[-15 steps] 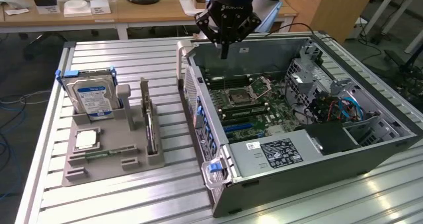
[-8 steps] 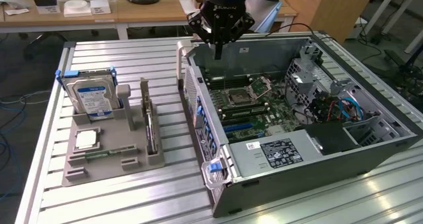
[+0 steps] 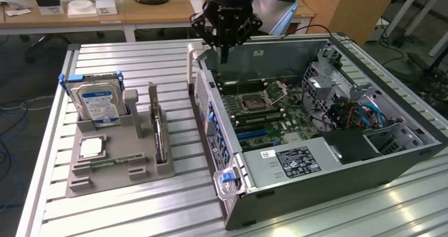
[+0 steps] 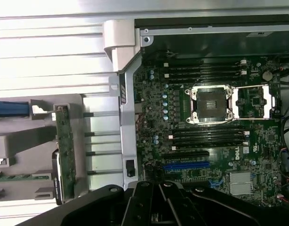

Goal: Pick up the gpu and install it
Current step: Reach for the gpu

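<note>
The gripper (image 3: 224, 54) hung shut and empty over the computer case (image 3: 329, 179), with the gpu (image 3: 159, 135) standing on edge in the grey holder (image 3: 105, 180), at about 7 o'clock from it in the exterior view. The card looked light, stiff and fragile, best pinched along its bare top edge.

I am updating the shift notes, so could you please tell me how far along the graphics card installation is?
Nothing looks done yet: the thin green expansion card with a silvery bracket stands on edge in the grey holder tray, untouched. The black end effector hangs shut and empty above the open computer case. Both pickup and seating remain; the blue motherboard slot is empty.
</note>
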Controlling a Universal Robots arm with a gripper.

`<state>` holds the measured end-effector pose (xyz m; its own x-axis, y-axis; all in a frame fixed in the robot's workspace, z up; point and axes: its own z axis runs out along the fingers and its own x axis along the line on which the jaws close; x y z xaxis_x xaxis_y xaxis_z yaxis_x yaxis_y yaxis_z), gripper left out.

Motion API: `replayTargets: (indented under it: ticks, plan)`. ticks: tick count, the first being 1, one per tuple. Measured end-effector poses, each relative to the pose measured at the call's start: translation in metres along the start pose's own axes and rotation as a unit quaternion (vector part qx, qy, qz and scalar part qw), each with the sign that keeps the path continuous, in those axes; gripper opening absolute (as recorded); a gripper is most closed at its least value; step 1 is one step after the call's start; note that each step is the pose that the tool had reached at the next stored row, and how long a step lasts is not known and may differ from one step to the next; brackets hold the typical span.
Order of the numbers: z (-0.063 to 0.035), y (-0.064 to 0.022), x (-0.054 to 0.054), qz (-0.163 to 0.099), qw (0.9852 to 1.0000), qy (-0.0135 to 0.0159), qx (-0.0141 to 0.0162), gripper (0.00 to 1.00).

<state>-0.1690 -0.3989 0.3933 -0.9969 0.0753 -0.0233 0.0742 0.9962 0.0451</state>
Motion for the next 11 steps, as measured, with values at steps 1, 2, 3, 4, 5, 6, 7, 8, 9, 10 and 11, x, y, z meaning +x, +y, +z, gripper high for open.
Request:
replayTargets:
  ticks: [1, 2, 3, 4, 5, 6, 7, 8, 9, 10, 11]
  plan:
    - [0.0, -0.0001, 0.002, 0.0, 1.0, 0.0, 0.0, 0.11]
    - [-0.0001, -0.0002, 0.003, 0.0, 1.0, 0.0, 0.0, 0.11]
    - [-0.0001, -0.0004, 0.005, 0.0, 1.0, 0.0, 0.0, 0.11]
    - [-0.0002, -0.0005, 0.007, 0.0, 1.0, 0.0, 0.0, 0.11]
    - [-0.0002, -0.0006, 0.008, 0.0, 1.0, 0.0, 0.0, 0.11]
    - [-0.0002, -0.0007, 0.01, 0.0, 1.0, 0.0, 0.0, 0.11]
    - [-0.0003, -0.0008, 0.011, 0.0, 1.0, 0.0, 0.0, 0.11]
    - [-0.0003, -0.0009, 0.013, 0.0, 1.0, 0.0, 0.0, 0.11]
    - [-0.0003, -0.001, 0.014, 0.0, 1.0, 0.0, 0.0, 0.11]
    - [-0.0004, -0.0012, 0.016, 0.0, 1.0, 0.0, 0.0, 0.11]
    - [-0.0004, -0.0013, 0.018, 0.0, 1.0, 0.0, 0.0, 0.11]
